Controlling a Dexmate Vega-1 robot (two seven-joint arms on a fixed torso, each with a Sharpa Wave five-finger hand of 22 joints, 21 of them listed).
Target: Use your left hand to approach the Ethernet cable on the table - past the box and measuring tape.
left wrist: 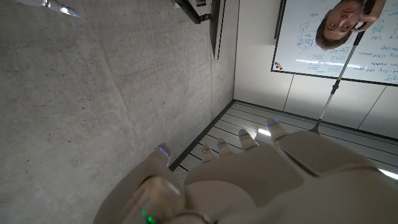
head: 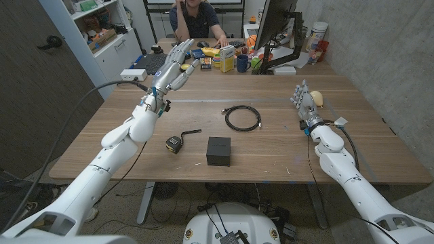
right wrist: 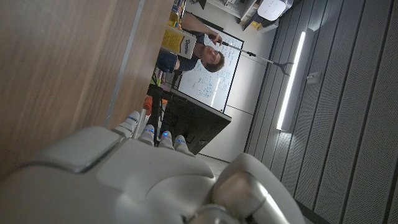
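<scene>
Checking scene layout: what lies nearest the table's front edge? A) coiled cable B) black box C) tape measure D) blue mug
B: in the head view the black box sits closest to the front edge, the tape measure slightly farther back, the coiled cable beyond them.

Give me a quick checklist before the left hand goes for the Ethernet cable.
1. Left hand holds nothing, fingers spread: ok.
2. Left hand near the cable: not ok; it is raised over the table's far left part, well away from the Ethernet cable.
3. Cable lies coiled and free on the table, nothing on it: ok.
4. Box and measuring tape sit nearer the robot than the cable, apart from it: ok.
5. Right hand is off to the right, clear of the cable: ok.
6. Hand's height above the table: cannot tell.
</scene>
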